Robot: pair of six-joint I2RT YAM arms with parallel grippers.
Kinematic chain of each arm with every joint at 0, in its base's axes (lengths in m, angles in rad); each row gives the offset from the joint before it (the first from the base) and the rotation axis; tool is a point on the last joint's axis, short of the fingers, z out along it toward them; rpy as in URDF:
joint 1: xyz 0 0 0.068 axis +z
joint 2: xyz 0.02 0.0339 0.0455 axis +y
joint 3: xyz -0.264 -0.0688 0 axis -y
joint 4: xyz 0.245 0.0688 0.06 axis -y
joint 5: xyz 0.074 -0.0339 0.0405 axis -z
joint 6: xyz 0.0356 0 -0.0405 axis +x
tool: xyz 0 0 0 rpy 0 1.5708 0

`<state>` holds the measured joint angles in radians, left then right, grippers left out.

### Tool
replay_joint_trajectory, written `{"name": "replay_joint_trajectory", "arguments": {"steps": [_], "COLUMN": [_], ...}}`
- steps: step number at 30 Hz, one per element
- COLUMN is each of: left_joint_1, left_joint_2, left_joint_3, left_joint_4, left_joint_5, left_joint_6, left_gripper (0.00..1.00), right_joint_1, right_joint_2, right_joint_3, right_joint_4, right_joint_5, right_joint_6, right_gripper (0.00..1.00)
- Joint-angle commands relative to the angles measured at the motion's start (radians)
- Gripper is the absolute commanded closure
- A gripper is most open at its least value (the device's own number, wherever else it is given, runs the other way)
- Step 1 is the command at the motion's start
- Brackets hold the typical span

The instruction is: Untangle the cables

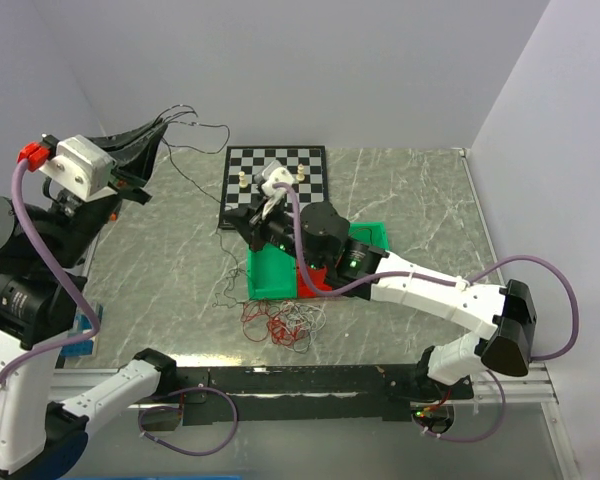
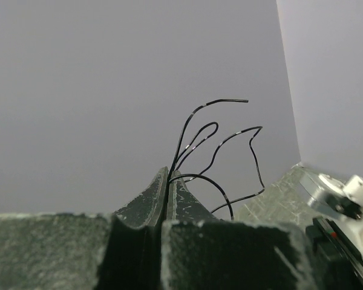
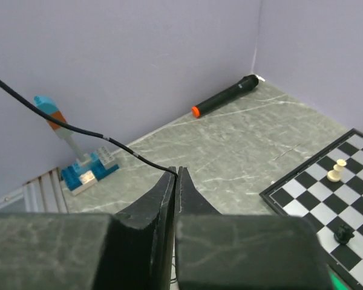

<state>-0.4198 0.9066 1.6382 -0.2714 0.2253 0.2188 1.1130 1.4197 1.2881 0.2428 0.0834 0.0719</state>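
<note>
Black cable [image 3: 85,130] pinched in right claw [image 3: 176,171].

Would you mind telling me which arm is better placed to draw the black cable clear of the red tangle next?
Probably the right: the right gripper is shut on the black cable, nearer the red tangle; the left gripper pinches black cable, raised by the back wall, farther away.

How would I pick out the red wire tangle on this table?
On the grey marble-patterned table, find the green plastic tray near the middle. Just in front of it, toward the table's near edge, lies the tangle of thin red wire. Unlike the thin black wire pinched in the left arm's fingers, it is red and lies loose.
</note>
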Motion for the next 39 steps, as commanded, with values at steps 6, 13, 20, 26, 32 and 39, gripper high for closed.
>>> {"name": "replay_joint_trajectory", "arguments": {"steps": [6, 13, 20, 26, 32, 39], "left_joint_1": [0.003, 0.003, 0.003, 0.003, 0.001, 0.003], "left_joint_2": [-0.058, -0.112, -0.095, -0.083, -0.074, -0.075], "left_joint_3": [-0.151, -0.4, -0.474, -0.477, -0.449, -0.44], "left_joint_4": [-0.204, -0.236, -0.261, -0.253, -0.334, -0.394], "left_joint_5": [0.161, 0.226, 0.316, 0.388, 0.516, 0.54], "left_joint_6": [0.022, 0.011, -0.016, -0.065, -0.029, 0.047], "left_gripper": [0.92, 0.9, 0.81, 0.71, 0.55, 0.58], "right_joint_1": [-0.028, -0.028, -0.028, -0.028, -0.03, -0.041], "right_joint_2": [-0.139, -0.182, -0.171, -0.157, -0.142, -0.145], "right_joint_3": [-0.029, -0.021, -0.003, -0.003, 0.008, 0.004], "right_joint_4": [-0.008, -0.031, -0.031, -0.02, -0.033, -0.054], "right_joint_5": [-0.011, -0.02, -0.062, -0.077, -0.077, -0.077], "right_joint_6": [0.04, 0.058, 0.071, 0.088, 0.078, 0.065], "right_gripper": [1.0, 1.0, 1.0, 1.0, 1.0, 1.0]}}
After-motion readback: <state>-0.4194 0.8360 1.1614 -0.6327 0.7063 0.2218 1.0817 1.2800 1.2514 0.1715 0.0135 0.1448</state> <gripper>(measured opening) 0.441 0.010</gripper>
